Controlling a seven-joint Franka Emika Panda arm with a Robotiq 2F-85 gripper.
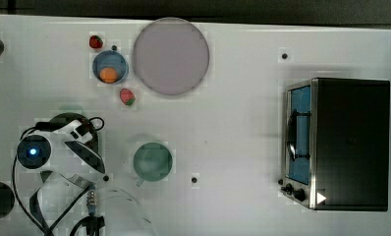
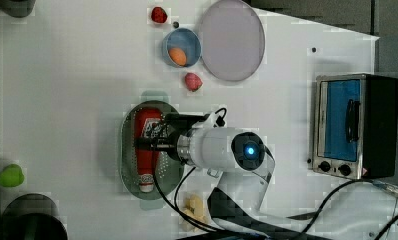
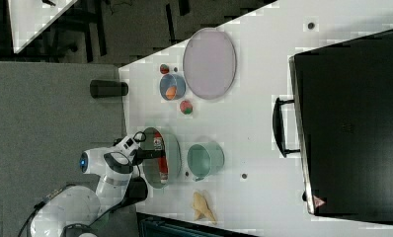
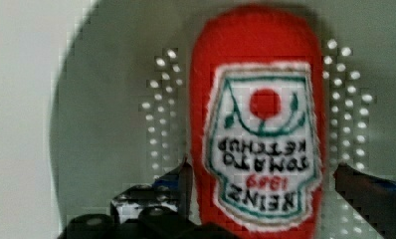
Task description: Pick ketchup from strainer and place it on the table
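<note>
The ketchup (image 2: 146, 131), a long red bottle with a white-red label, lies lengthwise in the pale green perforated strainer (image 2: 127, 155) on the white table (image 2: 67, 100). My gripper (image 4: 265, 181) hangs low over the bottle's labelled middle and is open. One finger (image 4: 182, 175) stands close against one side of the bottle, and the other finger (image 4: 357, 183) stands a little off the opposite side. The right view has the ketchup (image 3: 160, 163) in the strainer (image 3: 175, 148) under the gripper (image 3: 154, 154). In the top view the arm covers most of the strainer (image 1: 69, 109).
A green cup (image 1: 153, 161) stands near the strainer. A grey plate (image 1: 170, 56), a blue bowl (image 1: 110, 66) holding an orange ball and two strawberries (image 1: 127, 97) lie further off. A toaster oven (image 1: 341, 142) stands at the top view's right. A yellow item (image 3: 203, 206) lies near the table edge.
</note>
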